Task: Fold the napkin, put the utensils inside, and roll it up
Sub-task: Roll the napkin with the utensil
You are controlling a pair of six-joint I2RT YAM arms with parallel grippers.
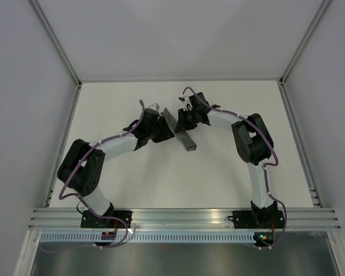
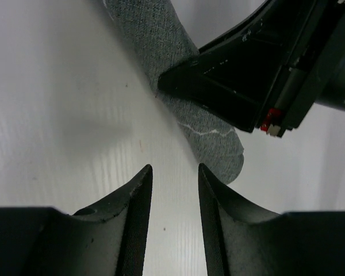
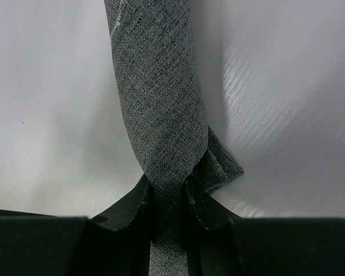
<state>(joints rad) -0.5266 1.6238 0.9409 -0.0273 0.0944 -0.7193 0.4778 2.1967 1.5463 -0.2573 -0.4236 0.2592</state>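
The napkin (image 1: 188, 142) is a dark grey roll on the white table between the two arms. In the right wrist view the napkin (image 3: 158, 86) runs straight away from the camera. My right gripper (image 3: 168, 187) is shut on its near part, and a folded corner pokes out on the right. From above, the right gripper (image 1: 184, 122) is over the roll's far half. My left gripper (image 2: 174, 172) stands open over bare table with nothing between its fingers, just short of the rounded end of the napkin (image 2: 218, 146). The left gripper (image 1: 164, 131) is left of the roll. The utensils are hidden.
White walls with metal corner posts (image 1: 57, 43) close in the table on three sides. An aluminium rail (image 1: 184, 217) carrying both arm bases runs along the near edge. In the left wrist view the black right gripper body (image 2: 247, 75) sits over the roll.
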